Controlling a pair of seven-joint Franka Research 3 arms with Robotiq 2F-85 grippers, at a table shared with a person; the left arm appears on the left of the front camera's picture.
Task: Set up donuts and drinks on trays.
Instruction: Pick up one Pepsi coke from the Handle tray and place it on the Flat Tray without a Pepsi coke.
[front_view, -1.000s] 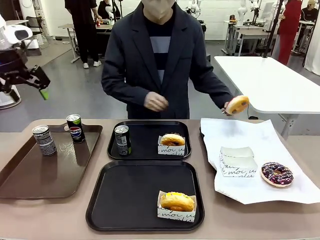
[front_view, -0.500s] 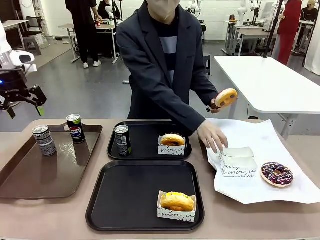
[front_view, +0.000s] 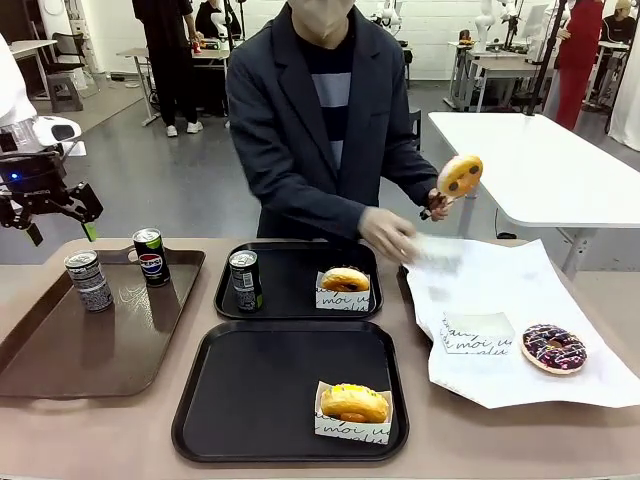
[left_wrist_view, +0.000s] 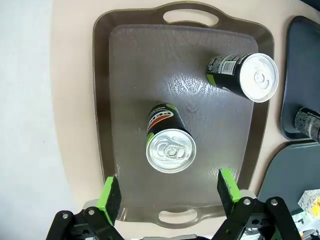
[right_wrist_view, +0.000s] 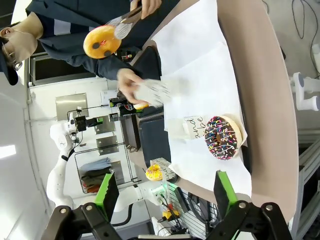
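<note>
The left gripper (front_view: 62, 232) hangs in the air above the far left corner of the desk (front_view: 110, 430), its fingers spread wide with nothing between them. In its wrist view the left gripper (left_wrist_view: 169, 189) looks straight down on the brown tray (left_wrist_view: 130, 70). A can with a red and blue label (left_wrist_view: 170, 142) stands upright on that tray in line with the gap between the fingers, below them and not touched. A second can (left_wrist_view: 245, 77) stands farther along the same tray. The right gripper (right_wrist_view: 165, 189) is also spread wide and empty, and the chocolate donut (right_wrist_view: 223, 137) lies well ahead of it on the white paper (right_wrist_view: 200, 75). The far black tray (front_view: 300, 312) holds a third can (front_view: 245, 280) by its left edge and a sleeved donut (front_view: 345, 280) near its right edge. The near black tray (front_view: 250, 400) holds a yellow donut in a sleeve (front_view: 353, 405) at its near right corner. The person holds another donut (front_view: 459, 175) up in tongs above the paper. Their other hand (front_view: 388, 232) carries a blurred paper sleeve (front_view: 435, 255).
</note>
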